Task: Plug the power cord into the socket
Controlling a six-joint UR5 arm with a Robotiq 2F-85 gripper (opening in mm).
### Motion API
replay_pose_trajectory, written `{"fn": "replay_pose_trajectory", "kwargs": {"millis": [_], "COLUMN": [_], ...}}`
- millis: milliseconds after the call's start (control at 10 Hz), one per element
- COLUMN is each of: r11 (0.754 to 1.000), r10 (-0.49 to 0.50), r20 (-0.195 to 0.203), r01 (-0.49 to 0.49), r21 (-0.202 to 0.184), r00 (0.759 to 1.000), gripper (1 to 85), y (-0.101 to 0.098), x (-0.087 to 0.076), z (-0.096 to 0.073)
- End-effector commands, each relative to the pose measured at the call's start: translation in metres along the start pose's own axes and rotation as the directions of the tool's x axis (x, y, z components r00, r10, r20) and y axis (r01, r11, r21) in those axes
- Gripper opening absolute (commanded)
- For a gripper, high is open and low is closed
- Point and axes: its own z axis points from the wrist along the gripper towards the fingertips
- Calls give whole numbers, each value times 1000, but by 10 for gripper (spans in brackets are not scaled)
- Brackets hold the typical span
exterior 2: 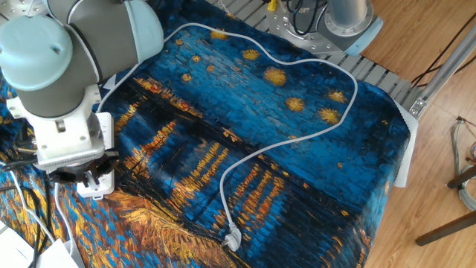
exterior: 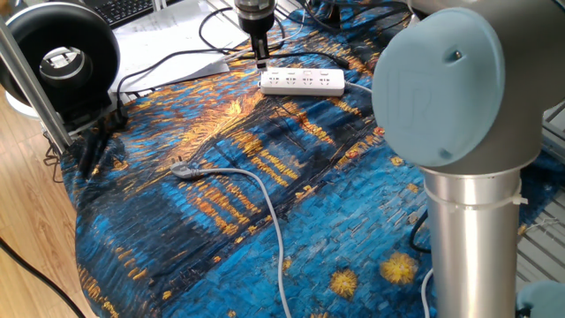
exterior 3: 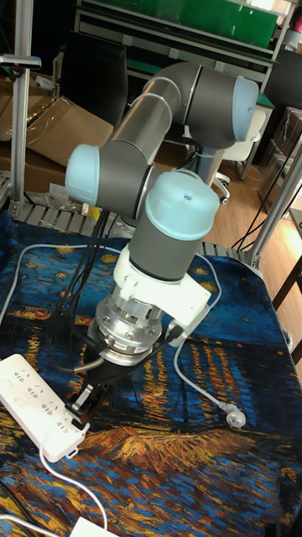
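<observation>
gripper (exterior 3: 80,404) grip unclear; socket (exterior 2: 99,189) mostly hidden.

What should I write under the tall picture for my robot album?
Robot arm's tool hovers just above one end of the white socket on a starry blue cloth.
</observation>
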Motion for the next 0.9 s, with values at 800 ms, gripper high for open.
{"fn": "replay_pose_trajectory", "kwargs": {"millis": [800], "r11": [992], "r10": [112], "r20": [-95], "r01": [-116], "r21": [-41], "r00": [989], "gripper": [13], "y": [-18], "x": [47], "z": [9]}}
